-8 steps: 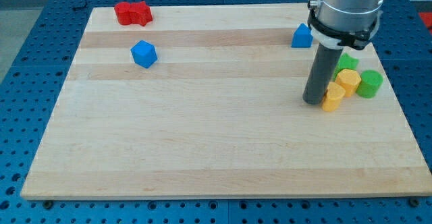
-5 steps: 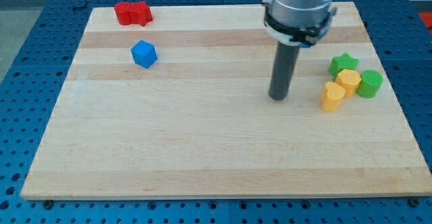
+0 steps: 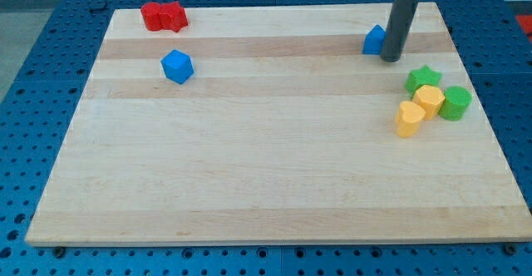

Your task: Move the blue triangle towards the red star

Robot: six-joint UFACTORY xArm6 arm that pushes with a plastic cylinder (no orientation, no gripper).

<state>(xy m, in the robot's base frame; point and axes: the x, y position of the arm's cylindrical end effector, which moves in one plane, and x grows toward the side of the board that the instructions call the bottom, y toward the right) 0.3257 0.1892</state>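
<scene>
Now, starting at the far left of the wooden board (image 3: 274,184), the red star (image 3: 163,16) lies close to the far edge; its outline is lumpy and its points are hard to make out. A little nearer and just to its right sits a blue block (image 3: 177,66) with a faceted, roughly hexagonal look, well apart from everything else. Across a long bare stretch, at the far right, is the blue triangle (image 3: 374,41), and my tip (image 3: 390,59) stands right against its right side, touching or very nearly so; I cannot tell which. I have no fingers to open or close, only a plain rod, so nothing is held; I can only push. Nearer and further right is a tight cluster: a green star (image 3: 423,78), a yellow hexagonal block (image 3: 430,100), a yellow heart (image 3: 408,119) and a green round block (image 3: 455,102), all touching or nearly touching one another and apart from my tip. I judge that I am at the start of the push, set on the triangle's right side, which is the proper side for driving it left. The next move calls for a long sweep leftward along the far edge, kept centred so the triangle does not slip off. The triangle seems to point away toward the far edge, base nearest; partly hidden by my rod, its long axis is unclear.
</scene>
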